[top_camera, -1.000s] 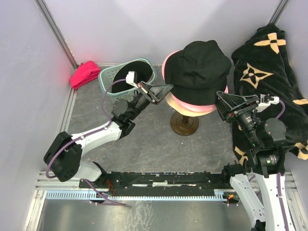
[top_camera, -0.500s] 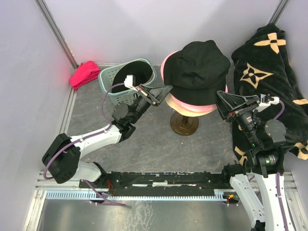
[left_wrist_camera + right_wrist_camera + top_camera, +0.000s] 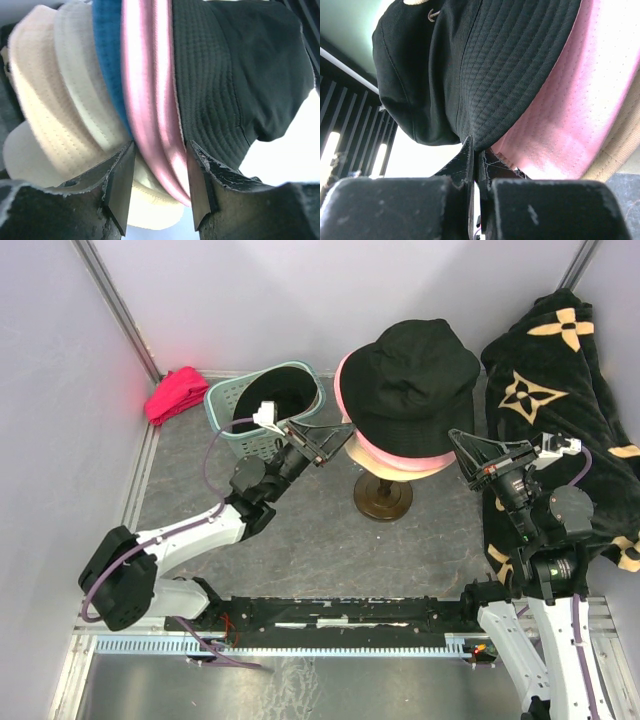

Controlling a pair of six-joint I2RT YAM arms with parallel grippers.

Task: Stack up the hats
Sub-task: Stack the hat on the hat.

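Hats, one stack on one stand [image 3: 383, 498], table centre, with two grippers at its brims.
One large black cloth with beige flowers [image 3: 560, 370] at the right. One stack of hats, crowns up and long axis upright, with the black hat [image 3: 415, 380] on top, then the pink hat [image 3: 150, 100], blue hat [image 3: 107, 55] and cream hat [image 3: 55, 110]. A tan edge [image 3: 615, 145] at the bottom may be a fifth. One teal basket [image 3: 230, 400] to the left, its dark contents unidentifiable. One magenta cloth [image 3: 175, 395] at the far left. The left gripper [image 3: 160, 150] has its jaws apart, straddling the pink and cream brims. The right gripper [image 3: 472, 150] is closed at the black brim's edge. I cannot tell whether it has pinched any fabric.
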